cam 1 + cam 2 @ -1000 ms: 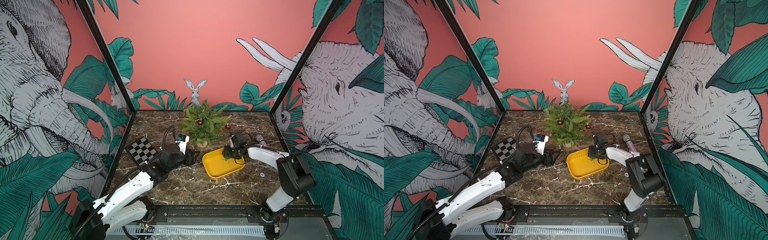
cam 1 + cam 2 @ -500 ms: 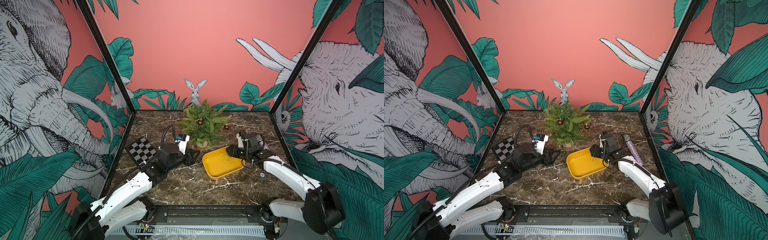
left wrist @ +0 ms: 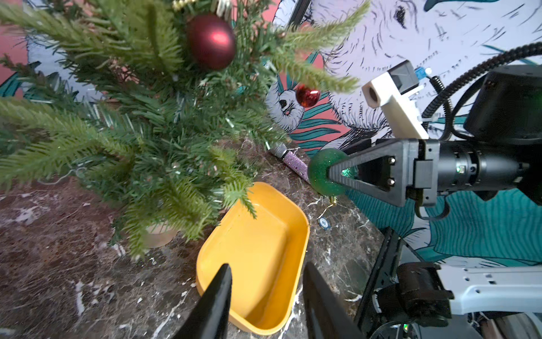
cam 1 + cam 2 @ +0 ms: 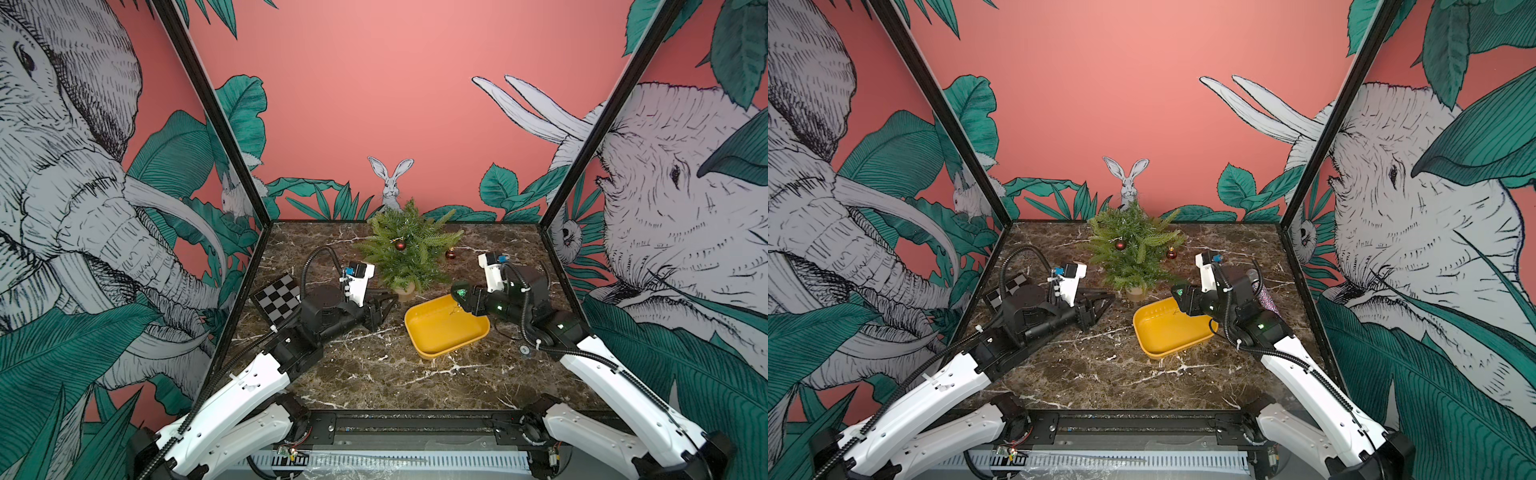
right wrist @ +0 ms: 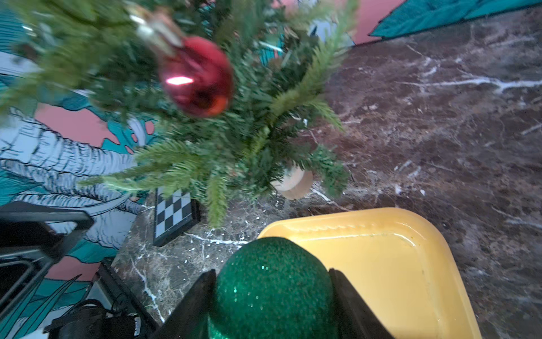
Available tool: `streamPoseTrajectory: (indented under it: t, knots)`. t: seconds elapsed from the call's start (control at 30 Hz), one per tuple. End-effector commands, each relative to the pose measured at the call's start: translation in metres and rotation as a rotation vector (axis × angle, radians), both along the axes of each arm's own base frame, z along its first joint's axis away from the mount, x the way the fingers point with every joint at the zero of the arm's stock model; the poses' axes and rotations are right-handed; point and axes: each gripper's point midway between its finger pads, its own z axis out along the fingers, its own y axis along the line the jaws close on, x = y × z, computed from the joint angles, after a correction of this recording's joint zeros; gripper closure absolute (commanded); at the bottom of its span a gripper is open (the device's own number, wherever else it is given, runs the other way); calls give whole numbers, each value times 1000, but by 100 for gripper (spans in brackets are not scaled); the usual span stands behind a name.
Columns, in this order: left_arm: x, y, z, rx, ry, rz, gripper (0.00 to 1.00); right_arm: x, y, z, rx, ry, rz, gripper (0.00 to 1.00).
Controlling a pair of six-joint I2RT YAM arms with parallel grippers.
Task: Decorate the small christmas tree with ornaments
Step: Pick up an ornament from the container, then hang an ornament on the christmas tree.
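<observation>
Robot lab booth, printed jungle wall panels (image 4: pixel 395 83), black frame posts (image 4: pixel 217 124), marble-patterned tabletop (image 4: pixel 374 374), checkerboard card (image 4: pixel 277 296) at left, arm mounting rail (image 4: pixel 415 424) near.

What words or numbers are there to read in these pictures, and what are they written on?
No word or number can be read anywhere.
On the small round disc beside the yellow tray: any marking is too small to read.
On the checkerboard: only black and white squares, no letters.
On the small christmas tree and the green ball: no label shows.
</observation>
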Motion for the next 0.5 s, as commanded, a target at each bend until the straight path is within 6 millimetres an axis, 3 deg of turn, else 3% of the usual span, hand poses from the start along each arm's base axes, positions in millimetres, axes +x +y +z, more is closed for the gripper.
streamPoseTrajectory:
  t: [0.0,0.3,0.47]
  knots:
    - [-9,-13,26,-72,-33,-83,59,-10,7,37,46,-81,52,55]
    - [-25,-52,45,-92,-83,-205,51,-26,28,92,156,-173,151,55]
    - [-27,-62,50,-111,-104,-220,45,-35,40,117,197,-213,211,55]
